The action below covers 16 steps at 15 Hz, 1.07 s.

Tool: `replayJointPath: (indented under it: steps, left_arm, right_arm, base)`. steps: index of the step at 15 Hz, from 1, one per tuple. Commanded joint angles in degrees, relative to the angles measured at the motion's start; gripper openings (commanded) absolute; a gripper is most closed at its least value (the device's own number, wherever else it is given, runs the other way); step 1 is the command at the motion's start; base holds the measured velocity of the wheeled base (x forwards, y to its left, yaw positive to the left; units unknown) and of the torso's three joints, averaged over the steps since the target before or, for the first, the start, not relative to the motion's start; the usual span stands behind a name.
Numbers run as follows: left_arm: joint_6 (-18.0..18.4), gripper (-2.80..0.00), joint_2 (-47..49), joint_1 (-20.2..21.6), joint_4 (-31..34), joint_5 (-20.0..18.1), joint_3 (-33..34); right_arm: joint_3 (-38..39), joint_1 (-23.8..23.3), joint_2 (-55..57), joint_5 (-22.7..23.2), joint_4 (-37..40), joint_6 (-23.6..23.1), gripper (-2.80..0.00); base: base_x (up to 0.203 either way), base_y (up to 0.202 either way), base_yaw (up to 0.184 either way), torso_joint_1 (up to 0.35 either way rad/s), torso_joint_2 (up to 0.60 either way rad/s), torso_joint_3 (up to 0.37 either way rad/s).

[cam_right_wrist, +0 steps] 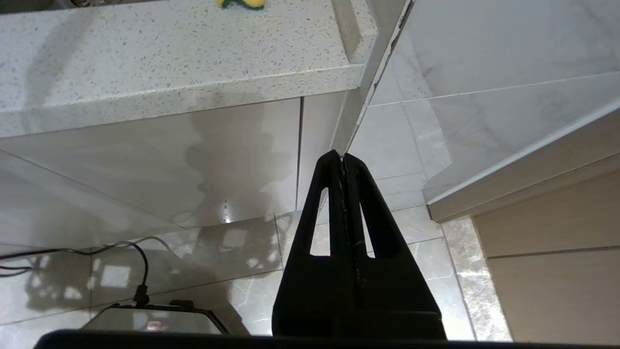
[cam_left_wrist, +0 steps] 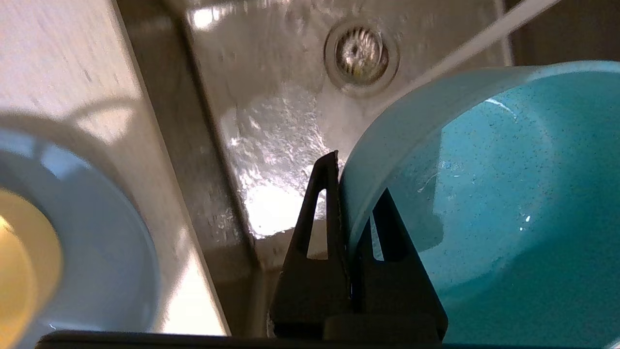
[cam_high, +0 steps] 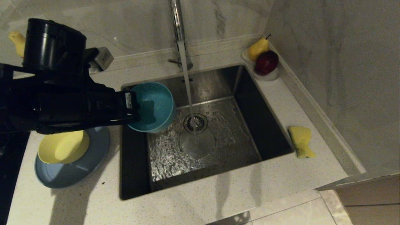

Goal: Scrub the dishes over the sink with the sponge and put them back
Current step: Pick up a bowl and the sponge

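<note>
Left gripper (cam_high: 134,109): clamped on the rim of the teal bowl (cam_high: 153,106), one finger inside the wall and one outside, as the left wrist view shows; it holds the bowl tilted over the sink's 9 o'clock side.
Teal bowl: its open side faces up and toward the camera, just beside the water stream (cam_high: 187,84), not under it.
Sink (cam_high: 250,103): square steel basin, wet floor, round drain strainer (cam_high: 195,122) at the centre.
Tap (cam_high: 177,22): chrome, at the sink's 12 o'clock, running; the stream lands on the strainer.
Pale-yellow bowl (cam_high: 62,146): sits upright on the light-blue plate (cam_high: 75,168), on the counter at the sink's 9 o'clock, partly under the left arm.
Sponge (cam_high: 300,141): yellow, lying on the counter at the sink's 3 o'clock, close to the basin edge.
Pear (cam_high: 258,48) and a dark red fruit (cam_high: 266,62): in a small white dish (cam_high: 268,76) at the sink's 1 o'clock corner.
Right gripper (cam_right_wrist: 344,160): fingers pressed together on nothing, held out past the counter edge over the tiled floor (cam_right_wrist: 232,252).
</note>
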Motion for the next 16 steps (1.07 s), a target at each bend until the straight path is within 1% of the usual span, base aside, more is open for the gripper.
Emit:
replayJointPath:
  steps: [1, 2, 3, 5, 7, 8, 10, 11, 13, 14, 16]
  left_arm:
    - [-0.44, -2.80, 0.12, 0.04, -4.24, 0.09, 3.13]
    - [-0.56, -2.80, 0.14, 0.05, -5.74, 0.12, 4.42]
    - [-0.51, -2.80, -0.01, 0.07, -6.81, 0.13, 5.42]
    - [-0.59, -2.80, 0.22, 0.10, -7.23, 0.17, 5.19]
    - [-0.59, -2.80, -0.23, 0.10, -7.30, 0.17, 5.21]
    - [-0.67, -2.80, -0.16, 0.10, -7.25, 0.24, 5.77]
    - [-1.41, -2.80, -0.10, 0.17, -7.30, 0.58, 7.86]
    - [-1.55, -2.80, 0.02, 0.29, -7.30, 0.61, 7.91]
    - [-1.37, -2.80, -0.52, 0.36, -7.30, 0.63, 8.00]
    - [-1.29, -2.80, -1.01, 0.36, -7.30, 0.70, 8.15]
    - [-1.29, -2.80, -1.47, 0.36, -7.30, 0.70, 8.85]
  right_arm:
    - [0.03, -0.03, -0.17, 0.09, -0.59, -0.19, -2.80]
    - [-0.86, -0.01, -0.18, -0.21, -0.47, -0.12, -2.80]
    - [-3.72, 0.01, 0.19, -0.55, -0.12, 0.15, -2.80]
    - [-14.38, 0.04, 1.52, -0.32, 3.57, 1.25, -2.80]
    - [-26.89, 0.00, 3.37, 2.21, 10.90, 1.07, -2.80]
    - [-34.50, -0.02, 5.72, 3.77, 16.22, 0.85, -2.80]
    - [-48.16, -0.19, 12.85, 7.03, 25.95, 0.21, -2.80]
    - [-52.65, -0.69, 17.73, 9.22, 29.32, -0.23, -2.80]
    - [-57.55, -2.58, 25.93, 13.42, 33.11, -1.85, -2.80]
    - [-58.38, -3.31, 30.16, 15.39, 34.13, -3.86, -2.80]
    - [-58.94, -4.03, 38.09, 17.46, 34.80, -7.40, -2.80]
  base:
    - [0.000, 0.000, 0.000, 0.000, 0.00, 0.000]
    - [0.000, 0.000, 0.000, 0.000, 0.00, 0.000]
    - [0.000, 0.000, 0.000, 0.000, 0.00, 0.000]
    - [0.000, 0.000, 0.000, 0.000, 0.00, 0.000]
    - [0.000, 0.000, 0.000, 0.000, 0.00, 0.000]
    - [0.000, 0.000, 0.000, 0.000, 0.00, 0.000]
    - [0.000, 0.000, 0.000, 0.000, 0.00, 0.000]
    - [0.000, 0.000, 0.000, 0.000, 0.00, 0.000]
    - [0.000, 0.000, 0.000, 0.000, 0.00, 0.000]
    - [0.000, 0.000, 0.000, 0.000, 0.00, 0.000]
    - [0.000, 0.000, 0.000, 0.000, 0.00, 0.000]
